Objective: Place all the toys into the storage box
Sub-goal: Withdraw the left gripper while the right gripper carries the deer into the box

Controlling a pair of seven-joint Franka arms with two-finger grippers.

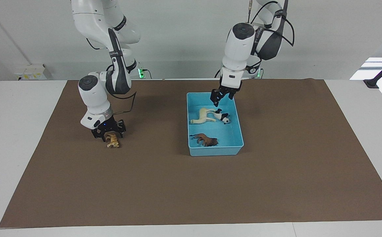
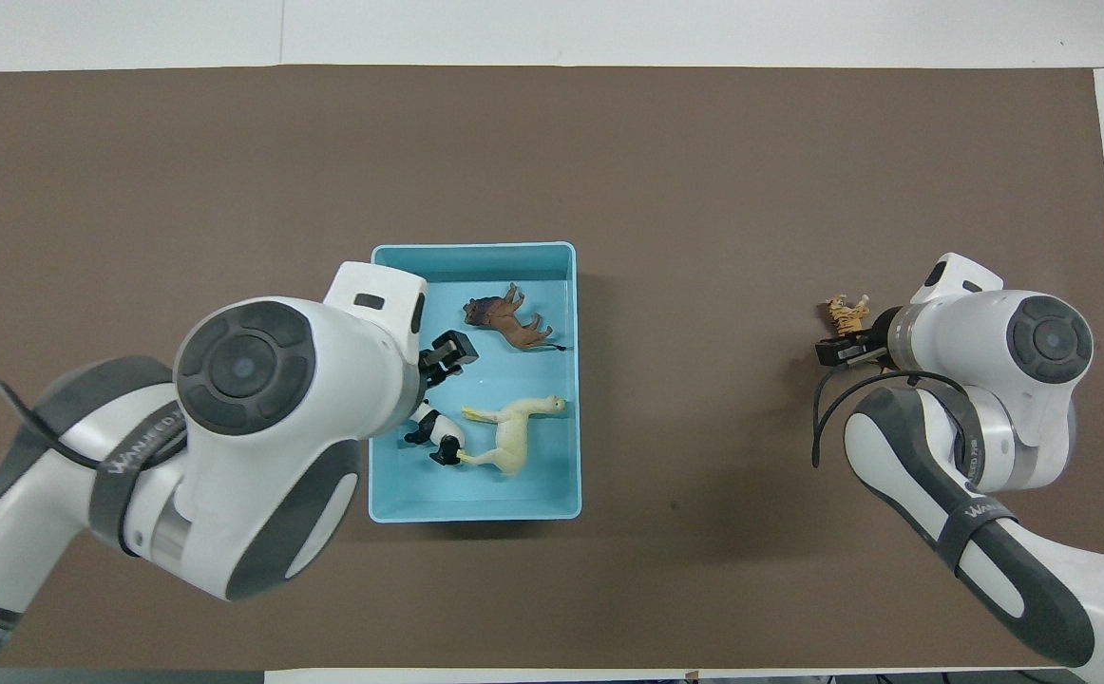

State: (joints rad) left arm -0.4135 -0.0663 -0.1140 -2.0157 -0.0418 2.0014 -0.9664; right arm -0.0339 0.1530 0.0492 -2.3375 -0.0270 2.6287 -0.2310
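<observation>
The light blue storage box (image 1: pixel 238 126) (image 2: pixel 476 503) stands on the brown mat. In it lie the cream long-necked animal (image 1: pixel 204 116) (image 2: pixel 512 435), the black-and-white panda (image 1: pixel 224 117) (image 2: pixel 438 432) and the brown lion (image 1: pixel 207 140) (image 2: pixel 509 323). My left gripper (image 1: pixel 222 100) (image 2: pixel 446 359) hangs open and empty just above the box, over the panda. The orange striped tiger (image 1: pixel 113 141) (image 2: pixel 847 309) stands on the mat toward the right arm's end. My right gripper (image 1: pixel 109 134) (image 2: pixel 842 350) is low over the tiger and hides part of it.
The brown mat (image 1: pixel 191 191) (image 2: pixel 704 171) covers most of the white table (image 1: pixel 13 131). A black clamp (image 1: pixel 371 84) stands at the table's edge toward the left arm's end, near the robots.
</observation>
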